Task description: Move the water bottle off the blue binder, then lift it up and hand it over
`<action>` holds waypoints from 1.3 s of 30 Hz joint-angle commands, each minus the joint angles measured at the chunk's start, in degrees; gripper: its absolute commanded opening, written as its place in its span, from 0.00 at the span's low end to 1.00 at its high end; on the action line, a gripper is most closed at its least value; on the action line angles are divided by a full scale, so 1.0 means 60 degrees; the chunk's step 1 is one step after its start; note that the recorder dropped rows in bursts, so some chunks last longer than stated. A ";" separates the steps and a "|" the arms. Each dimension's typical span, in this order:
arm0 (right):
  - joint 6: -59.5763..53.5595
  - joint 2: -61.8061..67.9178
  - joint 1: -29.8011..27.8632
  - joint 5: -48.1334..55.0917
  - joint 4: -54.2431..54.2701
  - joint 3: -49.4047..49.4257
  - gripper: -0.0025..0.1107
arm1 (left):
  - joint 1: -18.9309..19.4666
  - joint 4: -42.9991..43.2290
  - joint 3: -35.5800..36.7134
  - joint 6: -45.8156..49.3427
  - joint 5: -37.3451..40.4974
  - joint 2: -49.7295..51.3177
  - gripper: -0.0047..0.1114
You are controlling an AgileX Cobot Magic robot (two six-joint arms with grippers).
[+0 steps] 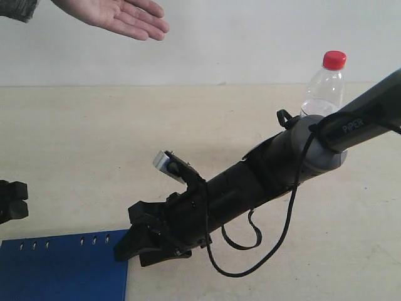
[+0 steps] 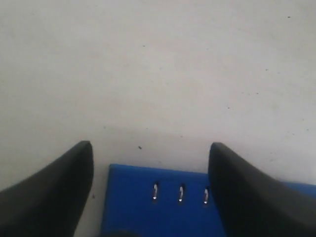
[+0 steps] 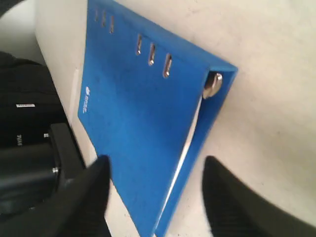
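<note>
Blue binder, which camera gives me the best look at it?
The right wrist view: the blue binder fills much of the picture, with its cover, metal rivets, white logo and side edge all visible. The exterior view catches only the upper part at the frame's bottom left; the left wrist view shows a narrow strip with three rivets.

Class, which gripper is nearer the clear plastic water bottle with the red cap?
Right. The right gripper is by the flat blue binder edge, well left of the clear red-capped water bottle in the exterior view; the left gripper is farther off, at the far left.
</note>
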 commanded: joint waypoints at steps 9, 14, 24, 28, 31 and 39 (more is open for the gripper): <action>0.0257 -0.0058 -0.0004 -0.0419 -0.0193 -0.0021 0.56 | 0.0219 -0.0819 0.0054 0.0068 0.1012 0.1367 0.57; 0.0257 -0.0058 -0.0004 -0.0372 -0.0193 -0.0021 0.56 | 0.0219 -0.1878 0.0054 0.1235 0.1248 0.1834 0.57; -0.0137 -0.0058 -0.0004 -0.0286 -0.0217 -0.0021 0.56 | 0.0219 -1.0489 0.0054 1.0082 0.5266 0.2142 0.57; -0.0137 -0.0058 -0.0004 -0.0216 -0.0212 -0.0021 0.56 | 0.0219 -1.2328 0.0054 1.1388 0.7056 0.2142 0.57; -0.0152 -0.0058 -0.0004 0.0062 -0.0212 -0.0021 0.54 | 0.0219 -1.2214 0.0054 1.1588 0.7392 0.2142 0.46; -0.0325 -0.0058 -0.0004 0.0233 -0.0371 -0.0021 0.26 | 0.0219 -1.0745 0.0054 1.1839 0.7141 0.2142 0.08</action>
